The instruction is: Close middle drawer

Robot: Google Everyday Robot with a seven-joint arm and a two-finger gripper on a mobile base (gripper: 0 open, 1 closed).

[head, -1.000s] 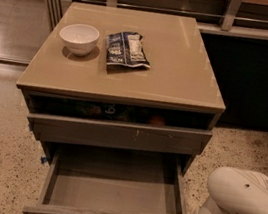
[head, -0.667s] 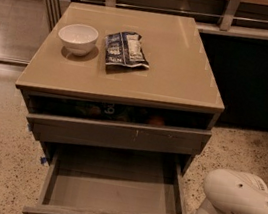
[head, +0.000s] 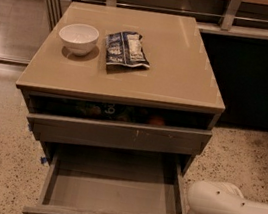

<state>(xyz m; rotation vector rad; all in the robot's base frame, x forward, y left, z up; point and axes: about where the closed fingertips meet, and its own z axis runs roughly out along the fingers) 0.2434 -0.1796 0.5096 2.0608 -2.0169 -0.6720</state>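
Nearest to us, at the lower right, the robot's white arm (head: 229, 211) reaches in from the right edge and bends down just beside the front right corner of the middle drawer (head: 111, 189). Whether it touches the drawer we cannot tell. The gripper lies below the bottom edge, past the arm's lower end, so we cannot tell how its jaws stand.

The middle drawer is pulled well out of the cabinet (head: 208, 118) towards us. Its plain flat front runs along the bottom of the view, and its smooth grey floor and thin side walls are exposed.

Just above it sits the upper drawer front (head: 94, 132), grey, with a small pale scratch at its centre. Between this front and the cabinet top a dark gap shows dim shapes, one of them orange; we cannot make out what they are.

On the tan, glossy cabinet top, a white bowl (head: 78, 37) stands upright at the left. Just right of it, apart from it, a crumpled dark blue snack bag (head: 127, 50) lies flat; its pale label carries print we cannot read.

The speckled floor (head: 247, 157) surrounds the cabinet.
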